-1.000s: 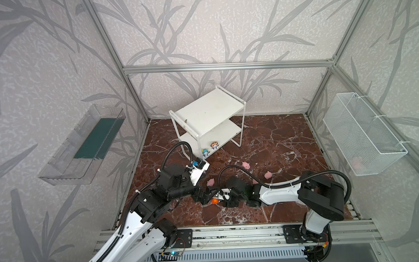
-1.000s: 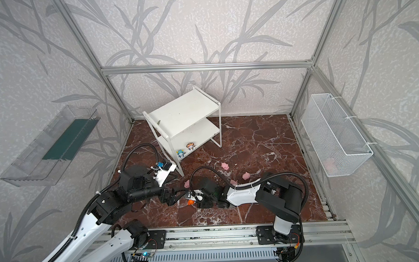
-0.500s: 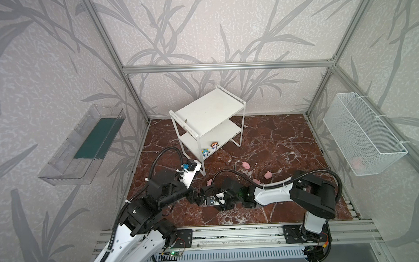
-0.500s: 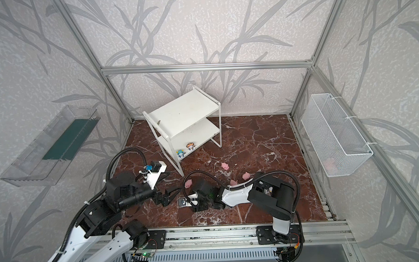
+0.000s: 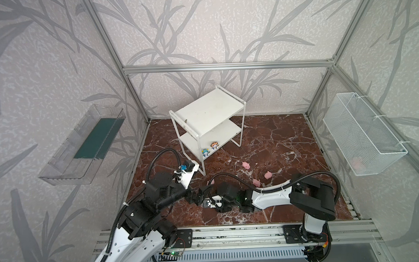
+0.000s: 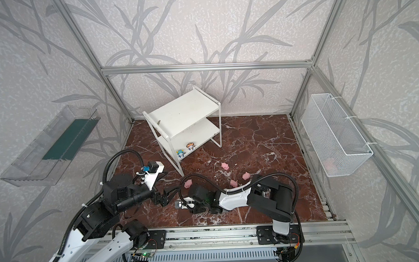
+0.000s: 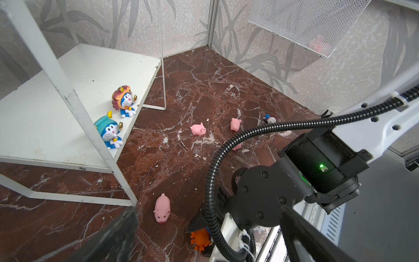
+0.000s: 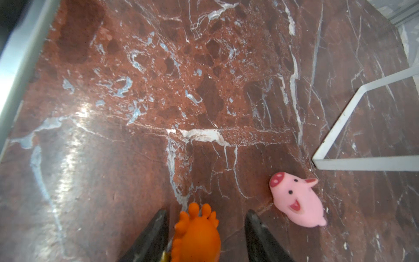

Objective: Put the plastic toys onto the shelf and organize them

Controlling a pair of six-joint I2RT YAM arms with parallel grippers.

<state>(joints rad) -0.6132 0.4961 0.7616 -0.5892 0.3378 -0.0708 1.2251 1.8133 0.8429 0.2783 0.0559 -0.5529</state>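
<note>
Right wrist view: the right gripper [image 8: 205, 217] is holding its jaws spread around the orange figurine [image 8: 196, 236] on the floor [image 8: 204, 90], a gap showing on one side. I think it should be squeezing low and centred, so the rounded toy is not slipping out. Left wrist view: the left gripper [image 7: 208, 209] is hanging empty, jaws far apart; two blue figurines [image 7: 110, 132] are standing on the lower board of the shelf [image 7: 68, 74]. In both top views the shelf is standing at twelve o'clock from the grippers.
</note>
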